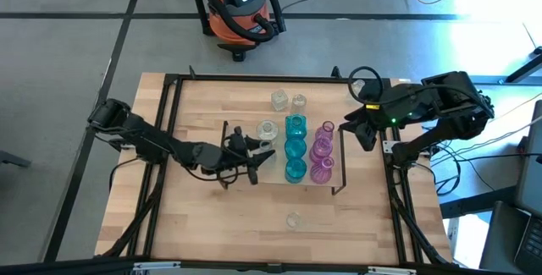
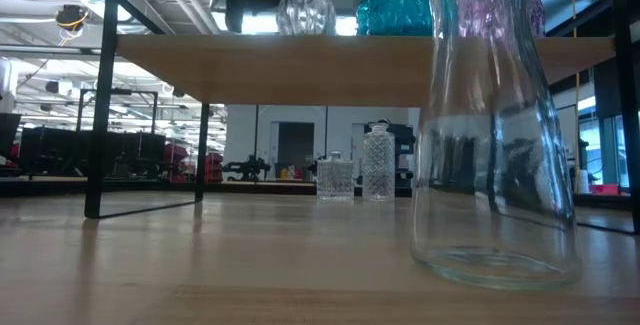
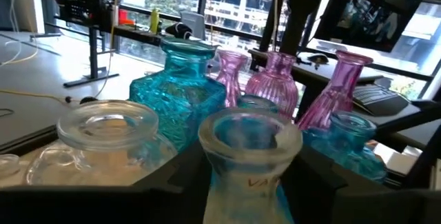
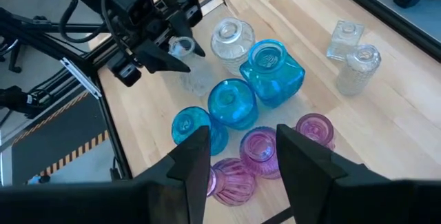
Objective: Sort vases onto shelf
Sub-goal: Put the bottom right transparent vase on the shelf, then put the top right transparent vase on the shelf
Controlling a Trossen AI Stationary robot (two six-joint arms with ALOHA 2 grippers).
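Observation:
The shelf [image 1: 273,180] [image 2: 300,65] stands mid-table. On it are three teal vases [image 1: 295,148] [image 4: 234,103], pink vases [image 1: 322,152] [image 4: 258,151] and a round clear vase [image 1: 268,129] [image 4: 231,38]. My left gripper [image 1: 257,153] [image 3: 251,182] reaches in level from the table's left, over the shelf's left part. It is shut on another clear vase [image 3: 249,141] [image 4: 189,65]. My right gripper [image 1: 357,131] [image 4: 241,158] hangs open high over the shelf's right end, holding nothing. My left gripper pinches the clear vase's neck [image 3: 241,176], just below the flared rim, between its two fingers. The fingers [image 3: 182,179] come level from the table's left. The vase stands upright over the shelf's left part. Whether its base rests on the board I cannot tell.
Two small clear vases [image 1: 288,101] [image 2: 358,170] stand on the table beyond the shelf. A tall clear vase [image 1: 292,220] [image 2: 490,165] stands near the front edge. Black rails [image 1: 169,140] run along the tabletop's sides. A vacuum cleaner [image 1: 241,8] sits on the floor behind.

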